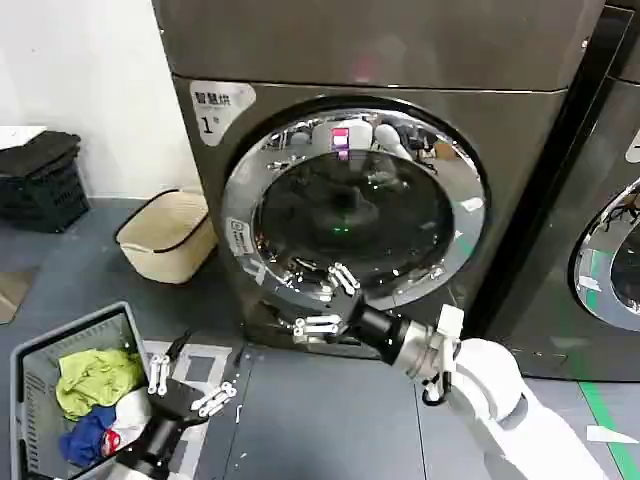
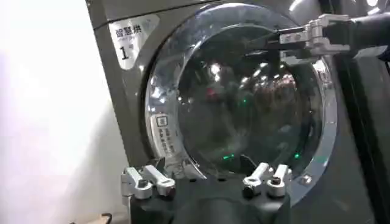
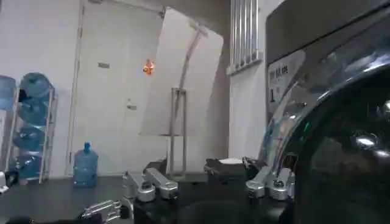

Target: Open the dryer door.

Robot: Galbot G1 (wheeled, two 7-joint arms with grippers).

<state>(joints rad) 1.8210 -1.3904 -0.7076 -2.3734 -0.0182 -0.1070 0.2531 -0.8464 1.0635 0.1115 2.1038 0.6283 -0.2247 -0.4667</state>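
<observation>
Head view, bottom left: the left gripper (image 1: 190, 390) hangs with fingers spread, holding nothing, beside a grey basket (image 1: 30, 350) of clothes. Mid-frame, the right gripper (image 1: 325, 300), fingers apart, reaches the lower chrome rim of the dryer door (image 1: 350, 205), which looks shut. Farther left sits a beige basket (image 1: 170, 235).

Bright and even in the head view, lit from lamps up above. Strong white shine all round the chrome ring of the dryer door (image 1: 350, 210), with small green and pink glints in its dark glass. Only soft, faint shadows on the grey floor (image 1: 330, 410) under the machine. Far too bright on the white wall (image 2: 42, 109) in the left wrist view, washed out to plain white. Dimmer in the right wrist view, with one small orange light (image 3: 148, 67) glowing far back and pale streaks of shine on the glass.
</observation>
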